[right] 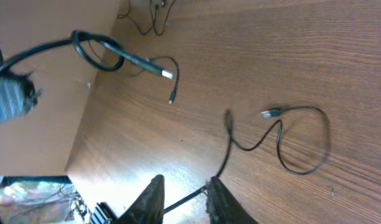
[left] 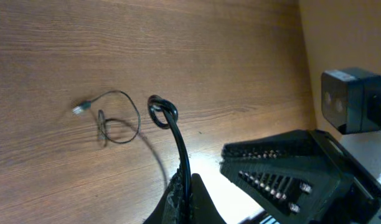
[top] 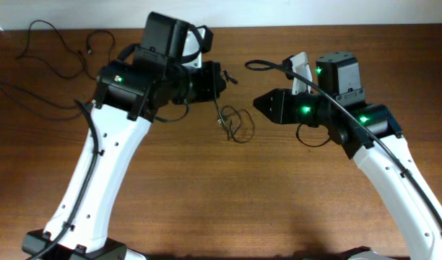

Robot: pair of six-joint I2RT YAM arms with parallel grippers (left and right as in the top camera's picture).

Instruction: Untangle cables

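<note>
The thin cable [right: 230, 130] was seen on the table [top: 206, 188], loosely looped ahead of the nearer right gripper [right: 185, 183], its tail passing between narrowly parted jaws. The left gripper was shut.

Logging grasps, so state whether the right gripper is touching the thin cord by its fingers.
Cannot tell. In the right wrist view the thin cord runs between the fingers of the right gripper and meets one finger's edge, but contact or mere overlap is unclear.
</note>
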